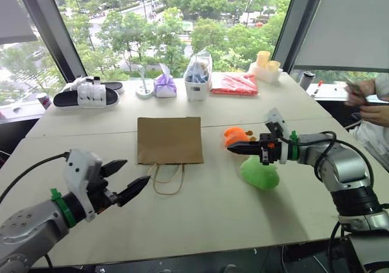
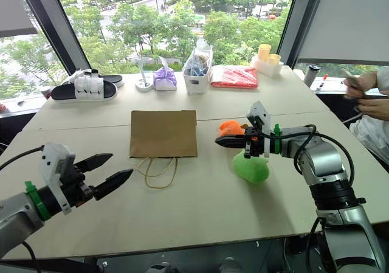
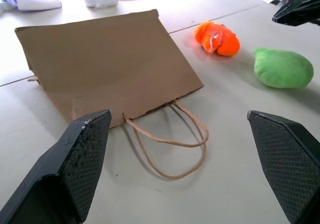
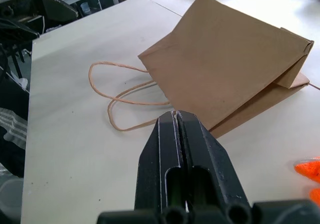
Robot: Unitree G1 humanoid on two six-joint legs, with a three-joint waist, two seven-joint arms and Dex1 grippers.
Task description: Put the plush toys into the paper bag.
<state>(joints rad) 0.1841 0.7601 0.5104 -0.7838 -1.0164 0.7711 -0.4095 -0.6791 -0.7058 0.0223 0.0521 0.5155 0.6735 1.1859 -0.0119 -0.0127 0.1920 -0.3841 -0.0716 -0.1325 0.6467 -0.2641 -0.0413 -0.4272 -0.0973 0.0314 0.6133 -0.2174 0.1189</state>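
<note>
A: Where is the bag point(image 1: 169, 140)?
B: Flat on the table point(image 1: 243, 218), centre of the frame; its loop handles point(image 1: 165, 179) trail toward the bottom edge; its closed end points to the top.

A: And the toys?
B: Both right of centre, on the table, apart from the bag; the orange toy point(image 1: 233, 135) lies just above the green toy point(image 1: 260, 172); neither is held.

A: The left gripper point(image 1: 126, 180)?
B: Lower left of the frame, above the table; its two fingers spread wide, nothing between them; it points toward the handles.

A: The right gripper point(image 1: 234, 149)?
B: Right of centre, pointing left across the frame; fingers pressed together, holding nothing; it hangs over the two toys, its tip just below the orange one in the picture; whether it touches either I cannot tell.
</note>
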